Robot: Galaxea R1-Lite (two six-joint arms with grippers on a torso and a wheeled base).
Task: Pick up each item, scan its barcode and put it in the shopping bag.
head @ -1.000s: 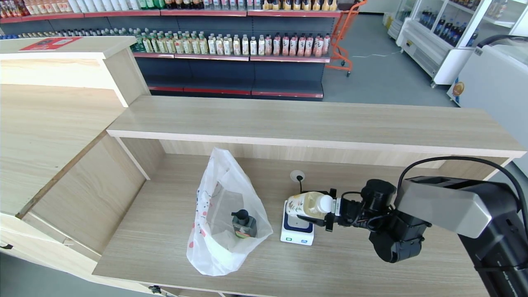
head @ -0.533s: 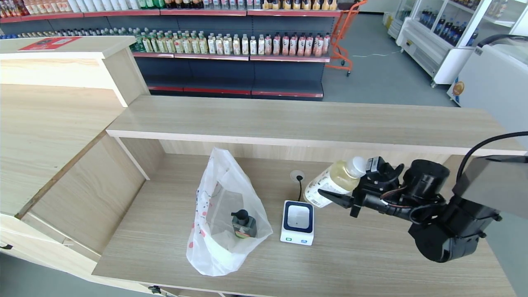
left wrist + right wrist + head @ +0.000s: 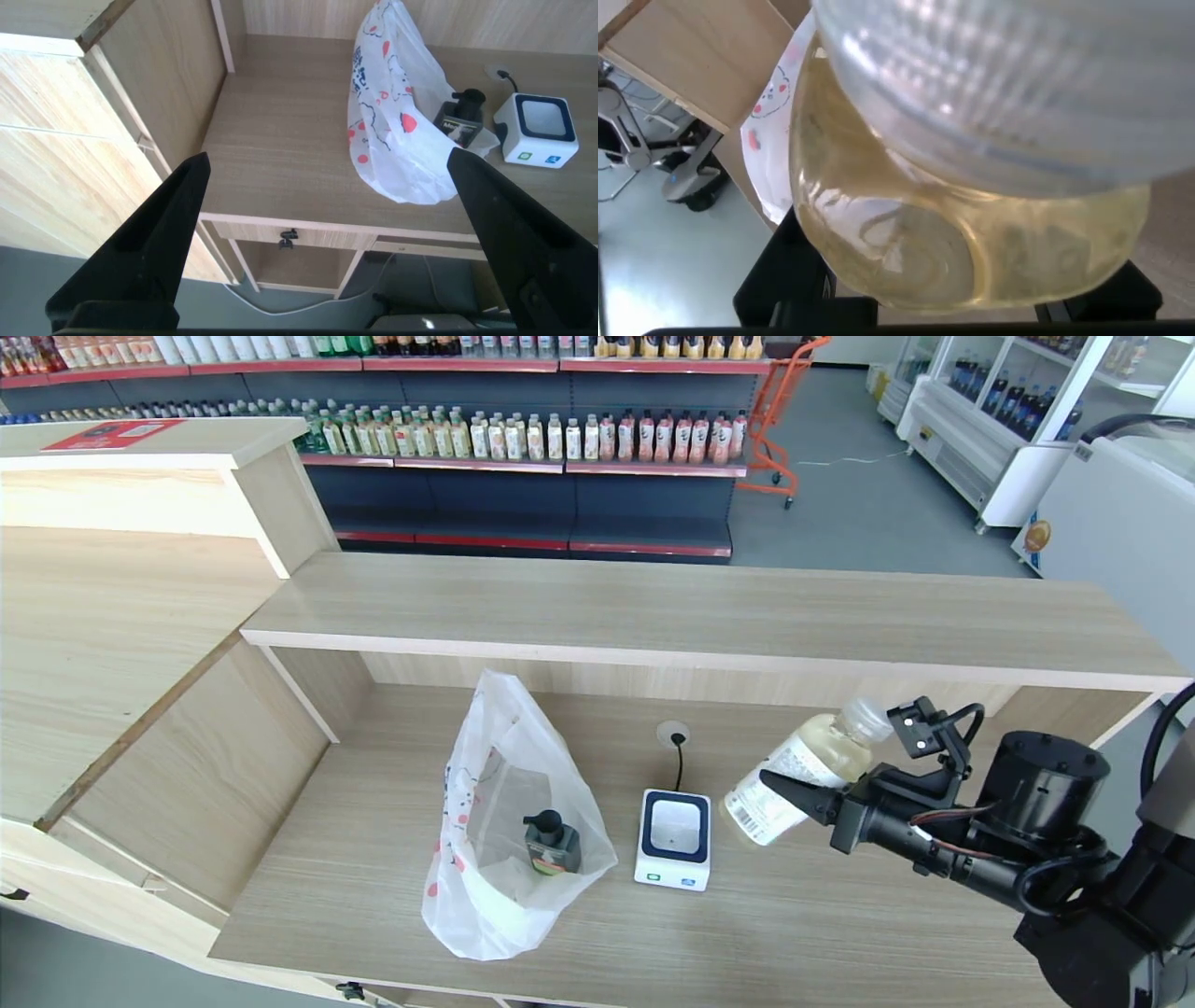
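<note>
Right gripper [image 3: 794, 786] swings the bottle [image 3: 810, 758] rightward off the scanner [image 3: 673, 838], clamped tight on it. Bottle's base points left toward the bag [image 3: 485, 896], and is just right of the scanner.

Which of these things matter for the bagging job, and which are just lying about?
Job: drink bottle, held in the right hand; scanner; bag; pump bottle, already in the bag.
Lying about: shelves; orange cart; fridges.

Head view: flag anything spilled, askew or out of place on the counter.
Nothing stands out. The drink bottle is tilted, but because the right gripper holds it beside the scanner; the pump bottle stands upright inside the shopping bag. No spill on the counter.
</note>
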